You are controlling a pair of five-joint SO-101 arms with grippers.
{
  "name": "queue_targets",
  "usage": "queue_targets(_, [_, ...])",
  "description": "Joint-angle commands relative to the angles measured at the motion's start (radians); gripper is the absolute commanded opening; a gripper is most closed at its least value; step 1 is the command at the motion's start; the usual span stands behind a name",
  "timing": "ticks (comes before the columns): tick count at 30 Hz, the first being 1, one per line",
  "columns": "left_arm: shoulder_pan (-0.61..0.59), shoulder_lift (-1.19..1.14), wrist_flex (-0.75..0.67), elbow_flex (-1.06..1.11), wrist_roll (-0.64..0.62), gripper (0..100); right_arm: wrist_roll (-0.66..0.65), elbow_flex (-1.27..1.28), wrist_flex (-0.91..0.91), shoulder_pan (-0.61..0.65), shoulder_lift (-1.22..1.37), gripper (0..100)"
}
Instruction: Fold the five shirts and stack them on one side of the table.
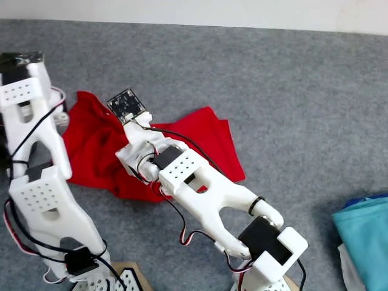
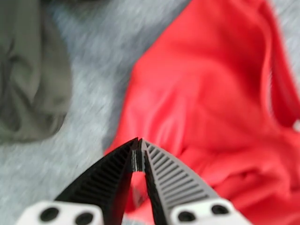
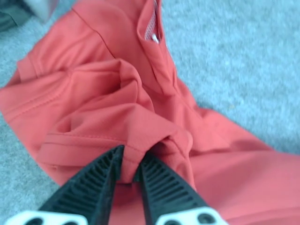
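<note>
Grey felt-like table surface [image 1: 291,91], viewed from above, with one red shirt [image 1: 200,130] crumpled toward 9 o'clock. Right gripper [image 3: 131,166]: jaws pinched on a raised fold of that shirt. Left gripper [image 2: 139,152]: jaws together, tips meeting over the shirt's edge; whether cloth is caught cannot be told. One teal shirt [image 1: 364,236] lies at 4 o'clock, and one olive garment [image 2: 33,84] lies near the red one.

Two arms, two grippers, cloth in five colours.
One left arm [image 1: 42,200], one right arm [image 1: 206,188]; one left gripper [image 2: 139,152], one right gripper [image 3: 129,164]. One red shirt [image 1: 200,130], one olive garment [image 2: 28,93], one teal shirt [image 1: 364,236]; beside it one blue edge [image 1: 364,200] and one white edge [image 1: 348,267], which I can't count as shirts.
</note>
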State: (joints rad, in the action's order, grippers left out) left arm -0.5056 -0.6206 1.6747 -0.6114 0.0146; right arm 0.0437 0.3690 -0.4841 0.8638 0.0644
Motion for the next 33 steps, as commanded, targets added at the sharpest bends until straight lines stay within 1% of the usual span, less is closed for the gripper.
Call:
queue_targets(1, [-0.010,0.076,0.066,-0.008,0.037,1,-0.043,-0.054,0.048,0.024,-0.004,1.4])
queue_targets(5, [-0.008,0.074,0.064,0.056,0.041,1,-0.046,-0.062,0.117,0.041,-0.002,1.4])
queue_targets(9, [-0.027,0.074,0.020,0.127,0.041,1,-0.046,-0.130,0.113,0.035,0.056,1.4])
queue_targets(15, [-0.010,0.074,-0.041,0.194,0.041,1,-0.046,-0.291,0.041,-0.018,0.228,1.4])
queue_targets(18, [0.015,0.076,-0.049,0.185,0.040,1,-0.046,-0.348,-0.028,-0.024,0.249,1.4])
queue_targets(21, [0.038,0.076,-0.046,0.139,0.037,1,-0.046,-0.366,-0.101,-0.018,0.209,2.2])
queue_targets(22, [0.039,0.076,-0.044,0.124,0.035,1,-0.046,-0.366,-0.124,-0.016,0.188,4.2])
queue_targets(23, [0.039,0.076,-0.041,0.105,0.035,2,-0.046,-0.364,-0.148,-0.016,0.165,8.1])
queue_targets(25, [0.042,0.076,-0.041,0.071,0.034,7,-0.046,-0.360,-0.186,-0.016,0.120,17.2])
queue_targets(27, [0.039,0.076,-0.026,0.044,0.034,14,-0.097,-0.357,-0.254,-0.019,0.077,23.8])
queue_targets(29, [0.038,0.076,-0.002,0.001,0.035,17,-0.143,-0.357,-0.329,-0.027,0.028,23.6])
queue_targets(33, [0.042,0.076,0.043,-0.071,0.040,15,-0.164,-0.248,-0.438,-0.076,-0.163,21.1])
